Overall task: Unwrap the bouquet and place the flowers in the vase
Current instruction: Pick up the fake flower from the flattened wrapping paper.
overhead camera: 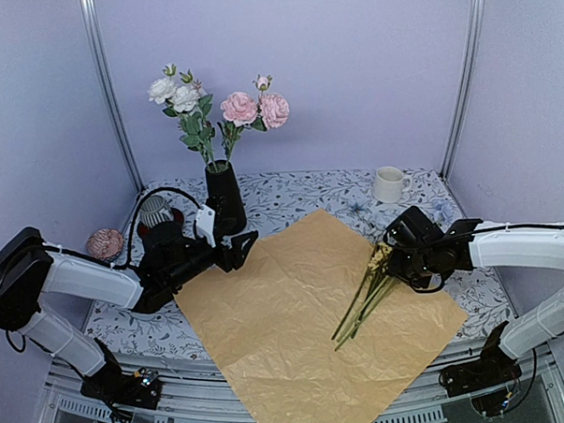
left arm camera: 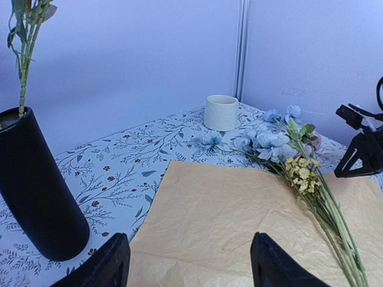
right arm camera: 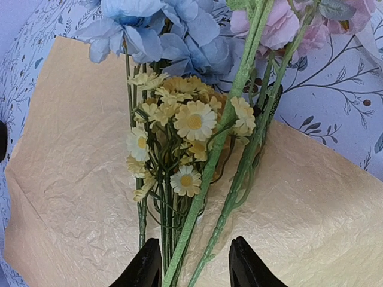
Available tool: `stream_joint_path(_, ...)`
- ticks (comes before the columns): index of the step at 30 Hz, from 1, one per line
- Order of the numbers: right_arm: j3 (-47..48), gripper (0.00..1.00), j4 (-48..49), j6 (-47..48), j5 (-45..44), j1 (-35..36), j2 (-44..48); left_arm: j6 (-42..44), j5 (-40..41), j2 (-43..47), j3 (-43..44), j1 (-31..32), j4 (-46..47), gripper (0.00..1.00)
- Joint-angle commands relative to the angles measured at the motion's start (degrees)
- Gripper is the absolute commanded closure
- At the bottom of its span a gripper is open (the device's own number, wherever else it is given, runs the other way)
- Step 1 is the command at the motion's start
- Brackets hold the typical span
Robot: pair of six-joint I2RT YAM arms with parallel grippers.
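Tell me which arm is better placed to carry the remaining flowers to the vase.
Right. The right gripper flanks the flowers lying on the paper. The left gripper hangs open and empty near the vase, apart from them.

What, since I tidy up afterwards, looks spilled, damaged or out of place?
Nothing spilled or damaged. The vase stands upright; the loose flowers lie over the right edge of the paper, stems within the right gripper.
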State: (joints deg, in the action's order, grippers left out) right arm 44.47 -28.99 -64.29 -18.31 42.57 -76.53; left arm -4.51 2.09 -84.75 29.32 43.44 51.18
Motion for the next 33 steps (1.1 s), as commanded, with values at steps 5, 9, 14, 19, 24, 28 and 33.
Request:
stream_joint_path(5,-0.9,0.58,2.0,-3.1,-0.2,-1.1,1.6,0.6,0.5,0.9,-0.2,0.7,1.0,0.29)
stream_joint_path(9,-1.2,0.58,2.4,-3.6,-0.1,-1.2,1.3,0.7,0.4,0.9,-0.2,0.8,1.0,0.29)
stream_joint_path(14,-1.6,0.59,3.1,-3.8,0.3,-1.4,1.0,0.8,0.5,0.9,-0.2,0.8,1.0,0.29)
stream_joint_path(19,-1.7,0.59,3.5,-3.8,0.5,-1.6,0.5,0.8,0.4,0.7,-0.1,0.9,1.0,0.29)
stream_joint_path(24,-1.8,0.61,4.3,-3.8,1.0,-2.1,-0.5,1.0,0.5,0.6,-0.1,1.0,1.0,0.29)
stream_joint_path(28,-1.6,0.61,4.9,-3.6,1.7,-2.3,-1.0,1.0,0.6,0.6,0.0,1.0,1.0,0.29)
stream_joint_path(33,-1.7,0.61,5.0,-3.6,2.0,-2.4,-1.3,1.1,0.6,0.6,-0.1,1.0,0.9,0.29)
